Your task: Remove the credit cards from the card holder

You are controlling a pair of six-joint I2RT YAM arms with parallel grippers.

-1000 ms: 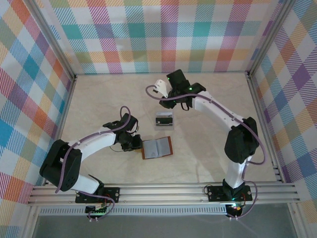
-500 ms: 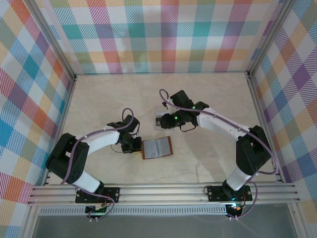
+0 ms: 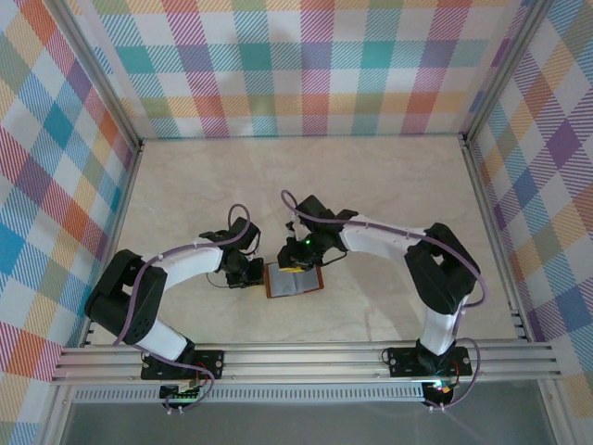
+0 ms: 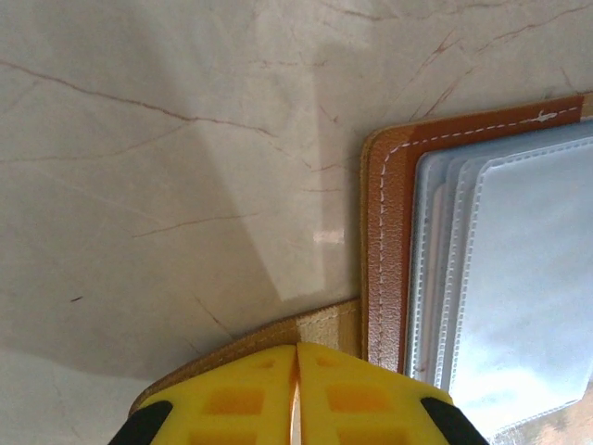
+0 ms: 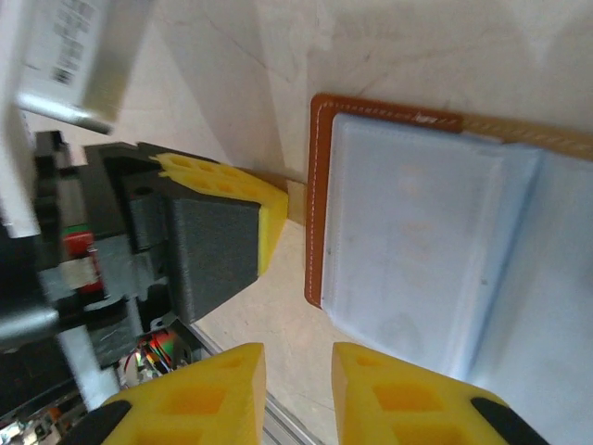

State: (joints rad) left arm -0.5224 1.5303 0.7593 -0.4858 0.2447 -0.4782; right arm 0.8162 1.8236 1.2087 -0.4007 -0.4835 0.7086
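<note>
You're clamping the left gripper (image 4: 296,363) on the limp holder's (image 3: 295,278) tab (image 4: 320,326), a sound anchor, right gripper (image 5: 298,375) hovering part-open, empty.

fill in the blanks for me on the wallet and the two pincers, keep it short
1. The card holder lies ____, not closed.
2. The left pincer is shut on the tab of the ____.
3. The right pincer has ____ fingers with a gap between them.
Missing words: open; card holder; yellow
</note>
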